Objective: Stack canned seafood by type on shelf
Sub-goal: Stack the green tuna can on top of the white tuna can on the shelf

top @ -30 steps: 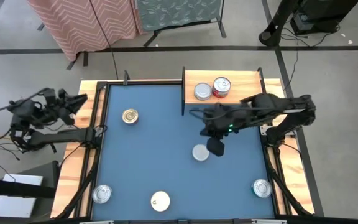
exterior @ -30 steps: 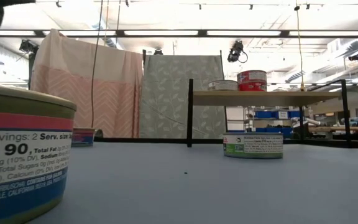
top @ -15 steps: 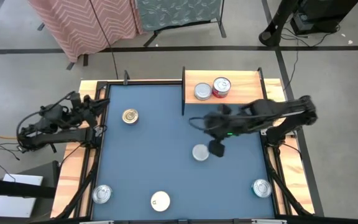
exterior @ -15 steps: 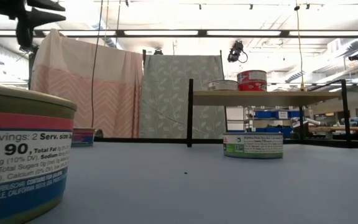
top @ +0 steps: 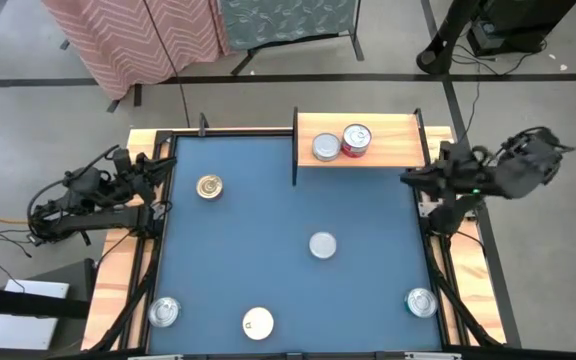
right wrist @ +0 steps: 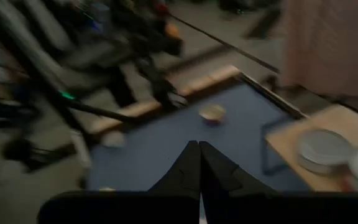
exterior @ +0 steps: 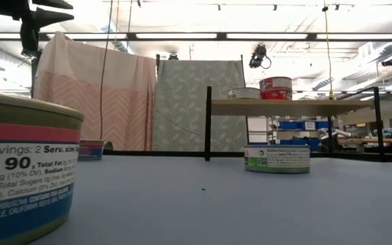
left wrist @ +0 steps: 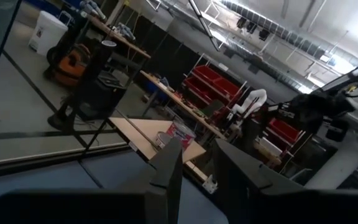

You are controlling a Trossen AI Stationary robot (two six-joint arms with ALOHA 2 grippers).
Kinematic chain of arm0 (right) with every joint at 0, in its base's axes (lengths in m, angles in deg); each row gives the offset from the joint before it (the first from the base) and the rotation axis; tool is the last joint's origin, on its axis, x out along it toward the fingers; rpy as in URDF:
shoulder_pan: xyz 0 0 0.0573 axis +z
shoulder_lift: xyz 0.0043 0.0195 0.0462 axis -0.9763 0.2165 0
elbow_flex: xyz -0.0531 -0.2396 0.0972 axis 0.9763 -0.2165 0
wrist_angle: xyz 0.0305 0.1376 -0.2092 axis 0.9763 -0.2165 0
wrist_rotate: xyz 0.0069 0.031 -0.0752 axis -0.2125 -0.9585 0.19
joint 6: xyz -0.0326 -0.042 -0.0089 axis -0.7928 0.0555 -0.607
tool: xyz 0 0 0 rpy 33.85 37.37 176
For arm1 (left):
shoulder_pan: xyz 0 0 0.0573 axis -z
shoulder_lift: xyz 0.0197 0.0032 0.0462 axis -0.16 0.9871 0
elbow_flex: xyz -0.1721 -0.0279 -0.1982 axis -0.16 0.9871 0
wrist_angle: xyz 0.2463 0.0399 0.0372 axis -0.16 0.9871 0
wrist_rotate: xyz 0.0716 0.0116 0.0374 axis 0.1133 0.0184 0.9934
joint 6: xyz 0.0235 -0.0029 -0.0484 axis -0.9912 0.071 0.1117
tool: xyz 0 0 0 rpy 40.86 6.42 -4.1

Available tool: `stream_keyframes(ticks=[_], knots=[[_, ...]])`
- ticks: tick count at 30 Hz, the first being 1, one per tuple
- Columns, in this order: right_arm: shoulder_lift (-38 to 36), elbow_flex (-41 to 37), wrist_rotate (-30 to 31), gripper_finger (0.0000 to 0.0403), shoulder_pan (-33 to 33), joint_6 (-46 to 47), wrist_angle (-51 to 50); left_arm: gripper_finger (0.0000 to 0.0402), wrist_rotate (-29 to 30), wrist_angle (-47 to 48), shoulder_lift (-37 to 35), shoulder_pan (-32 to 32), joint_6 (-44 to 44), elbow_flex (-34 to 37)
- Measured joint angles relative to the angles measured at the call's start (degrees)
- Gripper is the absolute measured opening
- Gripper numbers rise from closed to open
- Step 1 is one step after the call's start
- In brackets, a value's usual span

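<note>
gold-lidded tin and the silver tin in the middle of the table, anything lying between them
Nothing. In the high view only bare blue table lies between the gold-lidded tin and the silver tin at mid-table; the other tins sit along the near edge or on the shelf.

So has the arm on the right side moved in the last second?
Yes. The right gripper has pulled back from above the silver tin mid-table to the table's right edge, beside the light-wood shelf.

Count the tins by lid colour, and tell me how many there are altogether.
Silver lids: 5, two on the shelf at and, three on the table at
Gold lid: 1
White lid: 1
Total: 7 tins
</note>
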Motion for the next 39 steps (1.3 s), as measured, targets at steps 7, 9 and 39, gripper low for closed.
stream_keyframes(ticks=[7, 9, 39], knots=[[-15.14, -20.99, -9.95, 0.0007, 3.18, -5.44, 19.45, 0.0095, -0.35, 0.36, 0.00, 0.00, 0.03, 0.00], [-18.23, -26.92, -14.31, 0.0007, 3.10, -4.81, 24.28, 0.0095, -0.87, 0.28, 0.02, 0.00, 0.29, 0.00], [5.34, -57.78, -64.32, 0.0007, -16.99, 10.10, 56.89, 0.0095, -4.84, -1.45, 0.02, -0.02, -1.63, -0.02]])
